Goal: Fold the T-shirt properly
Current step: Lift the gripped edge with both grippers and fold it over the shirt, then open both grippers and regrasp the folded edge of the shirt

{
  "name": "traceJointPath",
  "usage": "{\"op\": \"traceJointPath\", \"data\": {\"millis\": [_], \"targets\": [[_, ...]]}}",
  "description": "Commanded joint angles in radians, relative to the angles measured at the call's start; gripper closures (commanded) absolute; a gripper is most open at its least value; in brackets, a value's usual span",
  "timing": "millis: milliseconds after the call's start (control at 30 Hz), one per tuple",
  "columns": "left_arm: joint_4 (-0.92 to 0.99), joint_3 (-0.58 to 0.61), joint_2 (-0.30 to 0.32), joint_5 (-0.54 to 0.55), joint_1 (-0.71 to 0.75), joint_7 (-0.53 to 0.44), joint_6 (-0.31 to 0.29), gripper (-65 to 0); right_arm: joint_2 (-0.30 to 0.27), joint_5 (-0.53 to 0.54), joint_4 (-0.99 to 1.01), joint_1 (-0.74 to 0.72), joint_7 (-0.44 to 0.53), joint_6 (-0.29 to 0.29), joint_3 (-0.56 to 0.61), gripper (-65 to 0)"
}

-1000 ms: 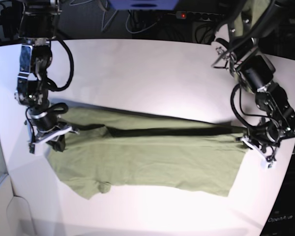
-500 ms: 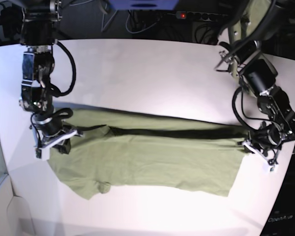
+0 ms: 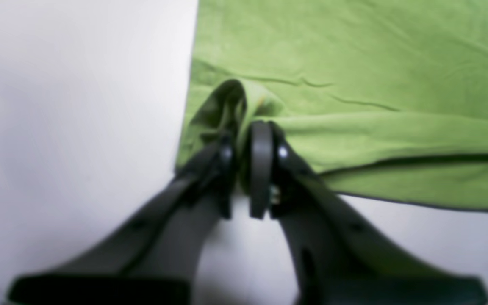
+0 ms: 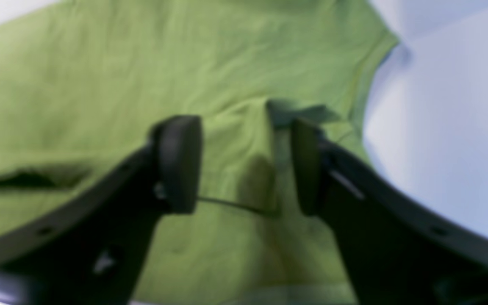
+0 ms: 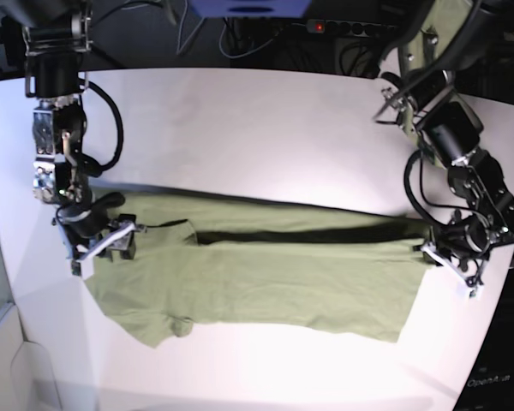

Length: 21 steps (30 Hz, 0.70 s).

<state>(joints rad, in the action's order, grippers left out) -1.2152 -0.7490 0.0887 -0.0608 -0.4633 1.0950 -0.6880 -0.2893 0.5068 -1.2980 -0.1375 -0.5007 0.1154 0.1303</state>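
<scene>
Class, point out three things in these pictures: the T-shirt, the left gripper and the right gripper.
T-shirt (image 5: 265, 278): base view, middle of the flat green body.
left gripper (image 3: 244, 146): left wrist view, between its fingertips, shut on a bunched fold.
right gripper (image 4: 244, 165): right wrist view, gap between its open jaws, over cloth.

Only partial faint text "OpenA..." readable, bottom right corner of base view, on dark panel (image 5: 497, 381) beside table (image 5: 265, 111). Nothing else legible.
</scene>
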Motion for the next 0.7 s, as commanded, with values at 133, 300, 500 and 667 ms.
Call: {"op": "traceJointPath", "data": {"millis": [133,300,500,667], "targets": [[-0.022,0.003,0.023,0.019,-0.025,-0.017,-0.010,-20.5,-0.040,0.013,-0.078,-0.018,0.021,0.128,0.056,-39.2],[-0.022,0.004,0.036,0.020,-0.025,-0.017,-0.010,-20.6,-0.061,0.013,-0.147,0.017,0.021,0.097,0.053,-34.4],[-0.031,0.004,0.053,0.019,-0.025,-0.016,-0.010,-20.8,-0.103,0.013,-0.234,0.054,0.023,0.045,0.053,-33.4],[-0.061,0.003,0.069,0.019,-0.024,-0.016,-0.010,-20.8,-0.129,0.013,-0.285,0.075,0.020,0.043,0.052,-33.4]]}}
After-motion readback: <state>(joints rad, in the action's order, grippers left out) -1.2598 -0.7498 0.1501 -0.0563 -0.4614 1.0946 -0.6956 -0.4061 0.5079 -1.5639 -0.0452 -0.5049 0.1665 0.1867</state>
